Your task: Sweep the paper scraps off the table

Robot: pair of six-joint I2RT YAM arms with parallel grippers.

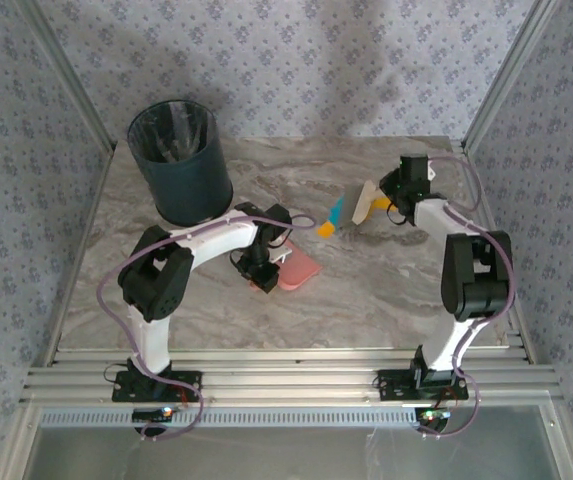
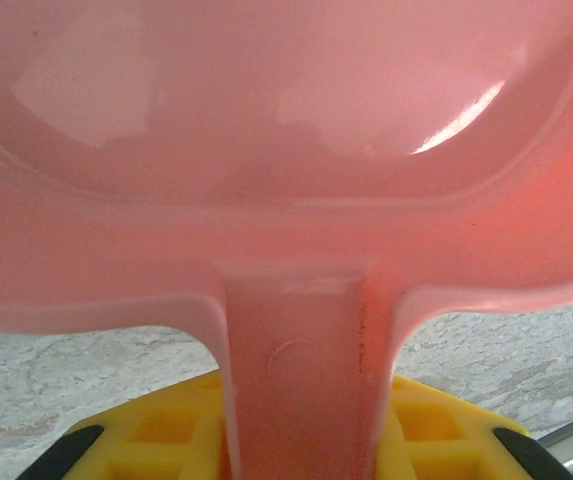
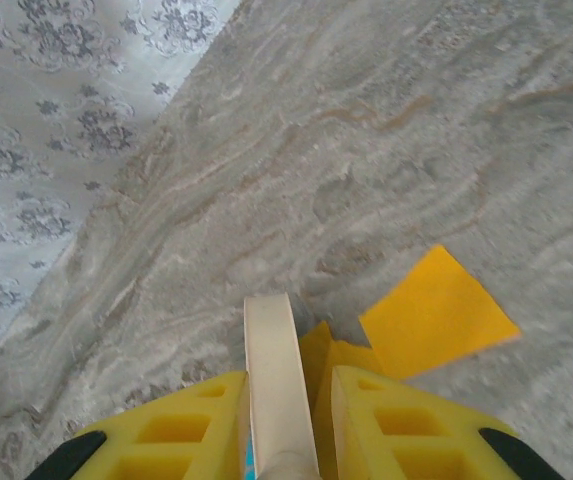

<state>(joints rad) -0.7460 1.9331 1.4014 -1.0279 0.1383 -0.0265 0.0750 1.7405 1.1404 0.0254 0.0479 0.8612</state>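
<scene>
My left gripper [image 1: 263, 272] is shut on the handle of the pink dustpan [image 1: 299, 268], which lies on the table [image 1: 366, 290] near the middle. In the left wrist view the dustpan [image 2: 286, 150] spreads wide and its handle runs down between my yellow fingers [image 2: 166, 435]. My right gripper [image 1: 388, 200] is shut on a cream-white sweeping tool [image 1: 365, 204] at the back right. Just left of it lie paper scraps: a teal one [image 1: 336, 210] and an orange one [image 1: 326, 230]. The right wrist view shows the tool [image 3: 276, 370] held upright and an orange-yellow scrap [image 3: 436, 312] beside it.
A dark teal bin [image 1: 179, 160] stands at the back left of the table, close to my left arm's elbow. Patterned walls with aluminium posts [image 1: 496, 80] close in the sides and back. Aluminium rails [image 1: 286, 385] run along the near edge.
</scene>
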